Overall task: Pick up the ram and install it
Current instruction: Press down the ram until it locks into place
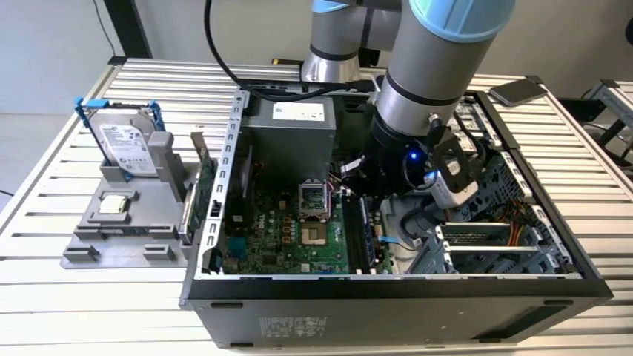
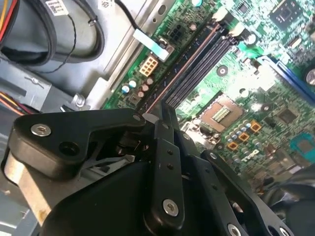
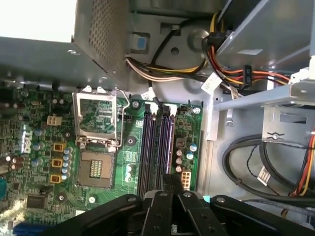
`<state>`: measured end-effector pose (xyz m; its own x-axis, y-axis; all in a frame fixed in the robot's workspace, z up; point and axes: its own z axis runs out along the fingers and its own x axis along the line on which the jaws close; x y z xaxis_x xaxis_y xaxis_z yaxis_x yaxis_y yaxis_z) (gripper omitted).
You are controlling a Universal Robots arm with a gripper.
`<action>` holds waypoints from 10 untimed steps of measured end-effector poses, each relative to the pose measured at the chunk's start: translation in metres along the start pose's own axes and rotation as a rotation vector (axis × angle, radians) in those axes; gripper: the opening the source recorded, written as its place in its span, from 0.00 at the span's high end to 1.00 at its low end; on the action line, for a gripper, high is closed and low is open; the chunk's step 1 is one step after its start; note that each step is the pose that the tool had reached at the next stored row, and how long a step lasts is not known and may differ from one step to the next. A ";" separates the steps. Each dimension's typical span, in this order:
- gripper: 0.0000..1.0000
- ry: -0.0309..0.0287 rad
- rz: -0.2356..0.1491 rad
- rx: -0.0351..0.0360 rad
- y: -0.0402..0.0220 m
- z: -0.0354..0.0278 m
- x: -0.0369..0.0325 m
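Currently the gripper [image 3: 170, 187], low at the centre of the first wrist view, appears closed and empty at one end of the ram [image 2: 168, 113], seen as a thin dark edge in one of the memory slots [image 3: 157, 147] of the green board [image 3: 29, 147]. If the ram is pressed while tilted or off its slot, it could be jammed or its contacts damaged.

Green motherboard [image 3: 44, 147] with black memory slots [image 3: 157, 147]; black hand [image 3: 170, 189]; grey slatted tabletop [image 1: 89, 304]; pale blue arm joint [image 1: 460, 15]; red, yellow and orange wires [image 3: 236, 73].
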<state>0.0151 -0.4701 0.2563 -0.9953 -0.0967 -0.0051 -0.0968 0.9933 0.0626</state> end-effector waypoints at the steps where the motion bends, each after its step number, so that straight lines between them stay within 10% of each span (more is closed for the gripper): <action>1: 1.00 -0.0006 -0.015 0.0000 0.0000 0.0000 0.0000; 10: 1.00 -0.0036 -0.140 0.0003 0.0000 0.0000 0.0000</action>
<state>0.0151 -0.4701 0.2563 -0.9719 -0.2346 -0.0173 -0.2352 0.9700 0.0608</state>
